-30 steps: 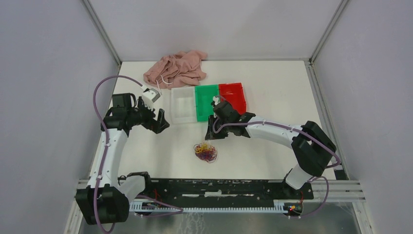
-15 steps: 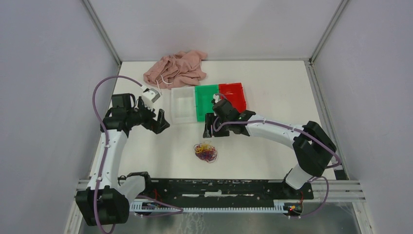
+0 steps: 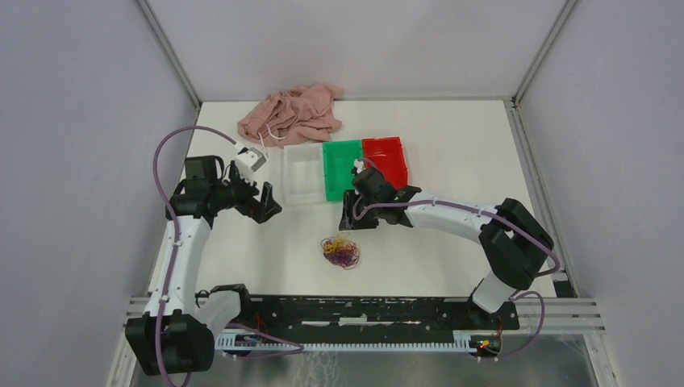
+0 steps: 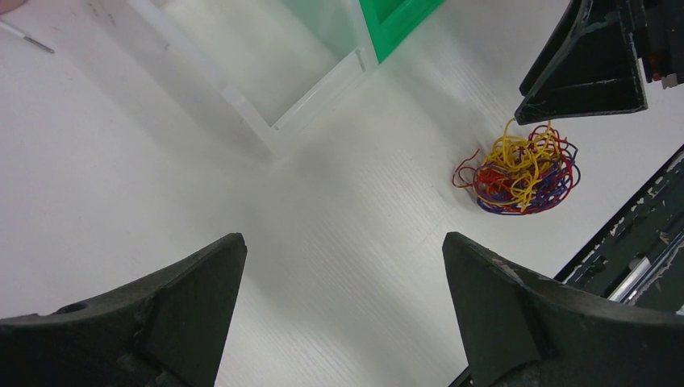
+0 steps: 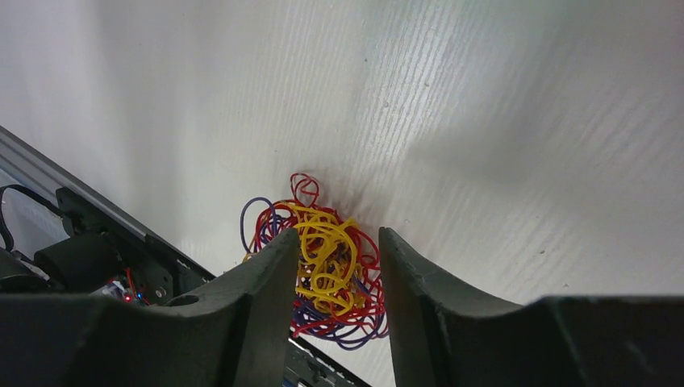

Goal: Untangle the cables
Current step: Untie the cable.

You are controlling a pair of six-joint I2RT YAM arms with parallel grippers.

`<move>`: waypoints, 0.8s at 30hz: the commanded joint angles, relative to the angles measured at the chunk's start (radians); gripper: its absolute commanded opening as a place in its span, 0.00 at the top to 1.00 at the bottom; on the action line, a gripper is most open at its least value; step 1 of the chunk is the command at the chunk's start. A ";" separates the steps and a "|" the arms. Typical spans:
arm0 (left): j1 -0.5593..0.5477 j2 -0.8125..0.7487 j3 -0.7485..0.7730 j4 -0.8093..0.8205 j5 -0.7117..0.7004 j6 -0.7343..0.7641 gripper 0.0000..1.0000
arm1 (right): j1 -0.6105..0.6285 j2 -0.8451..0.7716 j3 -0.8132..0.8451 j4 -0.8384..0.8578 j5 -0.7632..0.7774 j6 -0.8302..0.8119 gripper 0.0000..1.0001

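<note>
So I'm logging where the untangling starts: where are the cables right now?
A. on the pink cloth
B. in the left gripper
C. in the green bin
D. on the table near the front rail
D: the cables lie in one tangle on the bare table, with nothing gripping them.

Your white-and-black left arm (image 3: pixel 181 242) stands up from its base, bends at the elbow and points inward. Its black two-finger left tool (image 4: pixel 343 250) has its jaws spread wide, with nothing between them. Your white-and-black right arm (image 3: pixel 452 216) arches to the left. Its black two-finger right tool (image 5: pixel 335 242) is angled downward, fingers parted by a narrow gap, gripping nothing.
</note>
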 commanded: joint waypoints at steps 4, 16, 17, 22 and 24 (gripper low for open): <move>-0.001 -0.033 0.031 0.003 0.023 0.043 0.01 | 0.005 0.037 0.052 0.056 -0.048 0.017 0.57; -0.001 -0.063 0.027 0.000 0.036 0.036 0.01 | 0.002 -0.013 0.108 0.057 -0.111 0.002 1.00; -0.002 -0.065 0.025 0.001 0.039 0.037 0.01 | 0.002 -0.023 0.119 0.050 -0.113 -0.006 1.00; -0.002 -0.067 0.025 -0.012 0.050 0.051 0.01 | -0.005 -0.047 0.169 -0.087 -0.053 -0.054 0.63; -0.001 -0.064 0.027 -0.013 0.056 0.051 0.01 | -0.012 -0.061 0.128 -0.084 -0.038 -0.037 0.38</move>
